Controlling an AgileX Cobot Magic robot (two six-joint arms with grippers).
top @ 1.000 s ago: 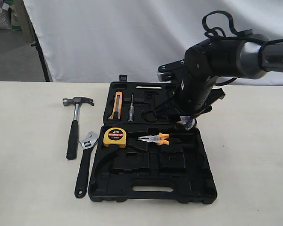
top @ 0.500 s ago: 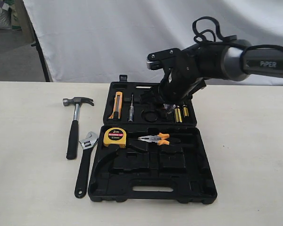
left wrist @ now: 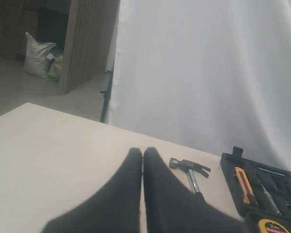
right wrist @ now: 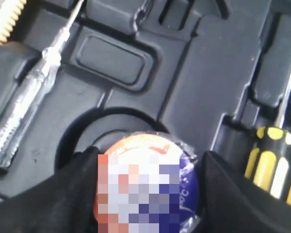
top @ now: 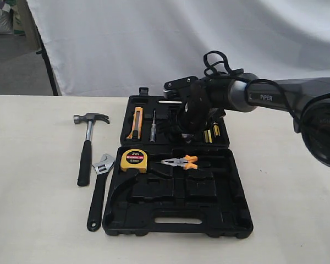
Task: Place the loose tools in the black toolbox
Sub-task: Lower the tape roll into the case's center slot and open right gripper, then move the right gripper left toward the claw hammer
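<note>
Tape roll [right wrist: 153,160] clamped between right gripper [right wrist: 148,191] jaws, held over round recess [right wrist: 75,138] in toolbox [top: 237,220] far half. Left gripper [left wrist: 143,156] jaws pressed together. Hammer [top: 86,149], wrench [top: 98,190] laid on table [top: 33,220] left of toolbox.

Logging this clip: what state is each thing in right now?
toolbox: open, lying flat.
hammer: on table, outside toolbox.
wrench: on table, outside toolbox.
tape roll: gripped by right pincer, above toolbox.
left pincer: shut, empty.
tape measure: in toolbox.
pliers: in toolbox.
</note>
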